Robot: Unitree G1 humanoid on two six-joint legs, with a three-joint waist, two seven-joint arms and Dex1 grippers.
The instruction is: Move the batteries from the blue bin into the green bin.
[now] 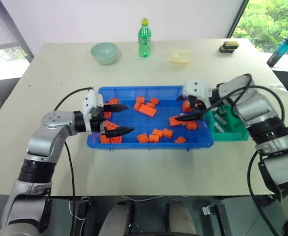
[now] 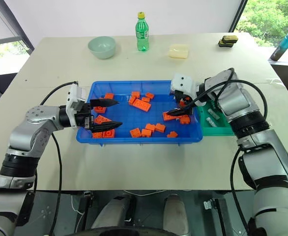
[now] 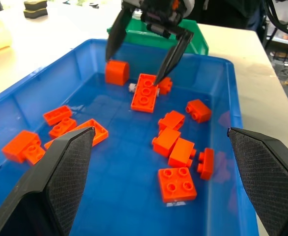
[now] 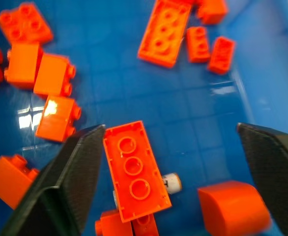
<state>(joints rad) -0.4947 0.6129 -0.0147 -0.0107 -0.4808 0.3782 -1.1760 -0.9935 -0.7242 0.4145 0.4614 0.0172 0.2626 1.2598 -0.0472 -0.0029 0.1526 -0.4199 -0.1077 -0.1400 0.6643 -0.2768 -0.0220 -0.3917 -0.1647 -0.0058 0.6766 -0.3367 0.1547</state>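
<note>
The blue bin [image 1: 149, 145] sits mid-table, strewn with orange bricks. My right gripper [image 1: 186, 112] hangs open over the bin's right end, its fingers straddling a long orange brick [image 4: 134, 172]. A silver battery [image 4: 172, 182] pokes one end out from under that brick, and the same battery [image 3: 132, 87] also peeks from the brick's edge in the left wrist view. The green bin [image 1: 230, 133] stands against the blue bin's right side with silvery batteries [image 2: 213, 114] inside. At the bin's left end my left gripper [image 1: 129, 118] is open, pointing right, with nothing between its fingers.
A pale green bowl [image 1: 104, 52], a green bottle [image 1: 144, 38] and a yellowish box [image 1: 181, 56] line the back of the table. Dark sponges [image 1: 228, 46] and a blue flask [image 1: 280, 50] lie at the back right.
</note>
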